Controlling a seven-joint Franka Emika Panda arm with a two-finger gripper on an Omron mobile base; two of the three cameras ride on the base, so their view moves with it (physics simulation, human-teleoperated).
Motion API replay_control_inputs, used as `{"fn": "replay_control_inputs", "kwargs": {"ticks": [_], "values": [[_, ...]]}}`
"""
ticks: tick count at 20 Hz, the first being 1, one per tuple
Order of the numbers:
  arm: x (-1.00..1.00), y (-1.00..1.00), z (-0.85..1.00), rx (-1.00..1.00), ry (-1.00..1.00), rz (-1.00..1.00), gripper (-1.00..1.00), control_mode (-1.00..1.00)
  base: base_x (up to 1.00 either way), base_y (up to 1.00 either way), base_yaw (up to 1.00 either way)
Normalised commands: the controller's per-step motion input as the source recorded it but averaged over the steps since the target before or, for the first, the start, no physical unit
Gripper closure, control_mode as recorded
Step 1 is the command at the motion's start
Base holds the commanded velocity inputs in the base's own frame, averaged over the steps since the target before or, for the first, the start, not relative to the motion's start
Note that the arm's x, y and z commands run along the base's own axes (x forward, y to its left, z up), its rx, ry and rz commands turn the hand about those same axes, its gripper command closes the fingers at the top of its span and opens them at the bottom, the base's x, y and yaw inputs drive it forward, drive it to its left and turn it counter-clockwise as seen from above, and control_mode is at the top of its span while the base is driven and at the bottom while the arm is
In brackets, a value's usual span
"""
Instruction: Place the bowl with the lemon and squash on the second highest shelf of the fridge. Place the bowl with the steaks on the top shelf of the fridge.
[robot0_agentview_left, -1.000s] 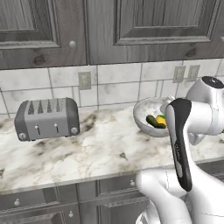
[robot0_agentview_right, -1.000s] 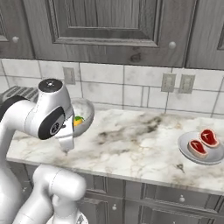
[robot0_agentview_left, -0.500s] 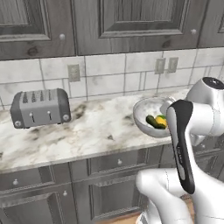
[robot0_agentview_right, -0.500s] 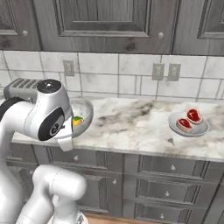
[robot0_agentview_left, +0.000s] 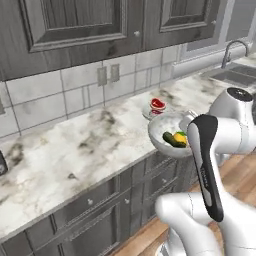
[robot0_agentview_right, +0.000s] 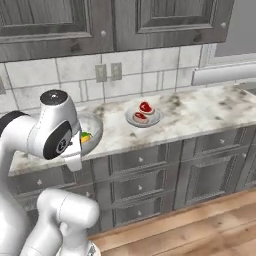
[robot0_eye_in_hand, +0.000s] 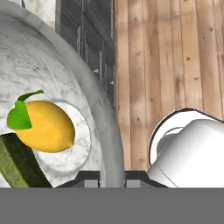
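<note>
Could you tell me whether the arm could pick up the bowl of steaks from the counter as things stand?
Probably not yet: the gripper is shut on the rim of the bowl with the lemon and squash. The bowl of steaks sits unobstructed on the counter.

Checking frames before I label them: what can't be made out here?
- Squash: hand view, cut off by the left and bottom edges.
- Gripper: hand view, just the tips show at the bowl rim; shut on it.
- Bowl, right base view: mostly hidden behind the arm.
- Steaks: both base views, too small for detail.
- Faucet: left base view, sink cut off by the right edge.
</note>
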Motion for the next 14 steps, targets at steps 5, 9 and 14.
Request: {"fn": "replay_control_inputs", "kwargs": {"ticks": [5,9,14], "values": [[0.0,0.0,0.0,0.0,0.0,0.0,1.0,1.0,0.0,0.0,-0.89],[0.0,0.0,0.0,0.0,0.0,0.0,1.0,1.0,0.0,-0.02,-0.9],[0.0,0.0,0.0,0.0,0.0,0.0,1.0,1.0,0.0,-0.08,-0.88]]}}
